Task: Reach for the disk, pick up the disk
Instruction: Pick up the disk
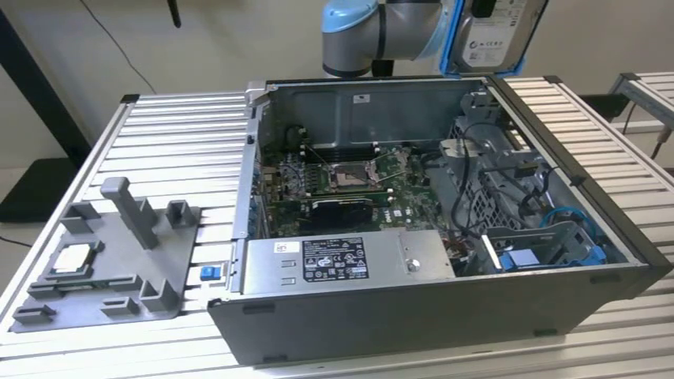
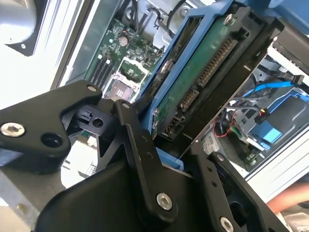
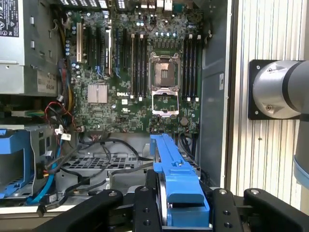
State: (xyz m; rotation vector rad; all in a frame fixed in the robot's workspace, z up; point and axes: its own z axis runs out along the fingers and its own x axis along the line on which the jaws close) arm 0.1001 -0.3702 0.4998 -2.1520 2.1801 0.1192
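Disk [image 2: 203,72] clamped within claw [image 2: 164,145]

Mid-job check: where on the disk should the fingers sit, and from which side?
Best on the broad flat faces of the disk, coming from a long side. The disk is flat and thin, and its broad sides give parallel faces to pinch. The gripper already sits that way: fingers shut on the broad faces, disk lifted above the computer case.

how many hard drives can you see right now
1: the disk, in its blue frame, is clamped in the gripper above the open computer case. Others may be hidden in the bays.
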